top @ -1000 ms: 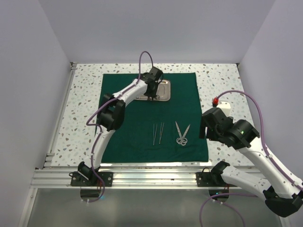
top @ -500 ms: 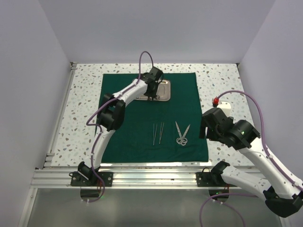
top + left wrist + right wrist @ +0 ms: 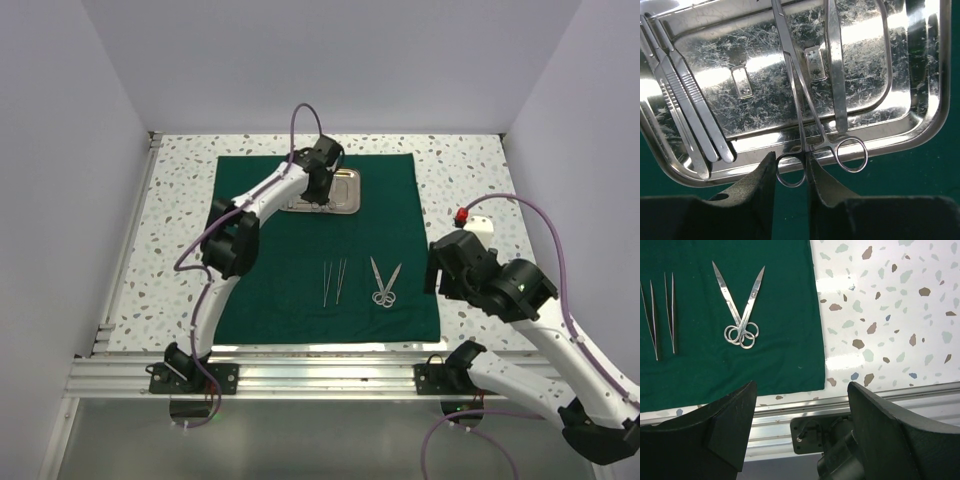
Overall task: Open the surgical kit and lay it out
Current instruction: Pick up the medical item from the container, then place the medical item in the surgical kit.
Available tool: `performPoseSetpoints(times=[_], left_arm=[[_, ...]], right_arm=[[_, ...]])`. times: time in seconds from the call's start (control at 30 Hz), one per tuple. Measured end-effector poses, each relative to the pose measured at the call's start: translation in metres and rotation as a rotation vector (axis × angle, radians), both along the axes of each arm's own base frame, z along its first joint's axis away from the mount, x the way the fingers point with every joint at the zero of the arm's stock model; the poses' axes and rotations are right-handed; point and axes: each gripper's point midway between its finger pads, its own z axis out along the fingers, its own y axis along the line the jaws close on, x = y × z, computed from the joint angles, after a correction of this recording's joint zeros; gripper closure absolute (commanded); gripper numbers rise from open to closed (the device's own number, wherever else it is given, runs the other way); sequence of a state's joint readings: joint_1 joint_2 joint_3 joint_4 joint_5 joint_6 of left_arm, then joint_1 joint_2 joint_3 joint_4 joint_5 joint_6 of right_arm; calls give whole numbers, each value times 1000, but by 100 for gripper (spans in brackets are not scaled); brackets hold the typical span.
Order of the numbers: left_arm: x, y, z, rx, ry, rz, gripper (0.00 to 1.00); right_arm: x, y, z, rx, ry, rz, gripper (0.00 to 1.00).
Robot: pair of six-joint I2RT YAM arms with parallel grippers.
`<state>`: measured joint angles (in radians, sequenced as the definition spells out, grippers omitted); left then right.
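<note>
The left hand (image 3: pixel 791 172) is narrowed to a small gap, its two fingers pressed on either side of one ring of the slim silver ring-handled forceps (image 3: pixel 807 125). The rings overhang the rim of the shiny rectangular steel tray (image 3: pixel 920 135) nearest the hand, and the shafts run away from it across the tray floor.

The forceps look light, stiff and slick. A pinch across a thin round ring probably lets them swing or slip out, so the crossing shanks just beyond the rings seem the steadier hold. A straight lift should keep them from scraping the polished tray.

The right hand (image 3: pixel 801 390) is spread wide and holds nothing. The silver scissors (image 3: pixel 741 305) and silver tweezers (image 3: pixel 662 310) lie ahead and to its left on the dark green cloth drape (image 3: pixel 775 340), with the speckled white worktop (image 3: pixel 890 315) ahead to its right.
</note>
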<state>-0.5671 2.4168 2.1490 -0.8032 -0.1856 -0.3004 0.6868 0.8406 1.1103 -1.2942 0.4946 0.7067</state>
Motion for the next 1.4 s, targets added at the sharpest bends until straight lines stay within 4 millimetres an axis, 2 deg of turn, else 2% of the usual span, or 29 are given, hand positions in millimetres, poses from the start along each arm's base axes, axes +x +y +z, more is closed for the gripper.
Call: performPoseSetpoints(times=[0.2, 0.3, 0.37, 0.47, 0.6, 0.73, 0.83, 0.93, 1.0, 1.03, 1.23, 1.3, 1.4], left_arm=[[-2, -4, 36, -57, -40, 17, 100], [-15, -5, 52, -85, -47, 27, 100], [-31, -10, 57, -90, -42, 29, 100], [-68, -33, 55, -89, -26, 15, 100], [-148, -77, 31, -94, 47, -40, 100], [-218, -110, 9, -90, 114, -79, 100], [-248, -126, 4, -107, 136, -91, 100], [-258, -142, 6, -151, 136, -89, 98], [-264, -148, 6, -169, 143, -92, 82], [-267, -151, 6, -175, 149, -93, 69], [-271, -163, 10, -189, 153, -104, 45], [-265, -168, 22, -197, 136, -110, 44], [-245, -176, 49, -235, 91, -125, 45]], right_arm=[[-1, -1, 3, 12, -14, 0, 23], [-3, -2, 4, 18, -23, 2, 23], [-3, -2, 5, 19, -26, 4, 23], [-4, -4, 6, 19, -29, 7, 23], [-5, -4, 9, 19, -32, 9, 23], [-6, -6, 9, 16, -30, 11, 23], [-7, -6, 10, 18, -31, 13, 23], [-10, -6, 10, 30, -29, 19, 24], [-11, -6, 10, 33, -30, 20, 24], [-11, -6, 10, 35, -31, 21, 24], [-13, -8, 10, 31, -28, 19, 24], [-13, -8, 10, 29, -27, 18, 23], [-13, -9, 12, 30, -33, 12, 23]])
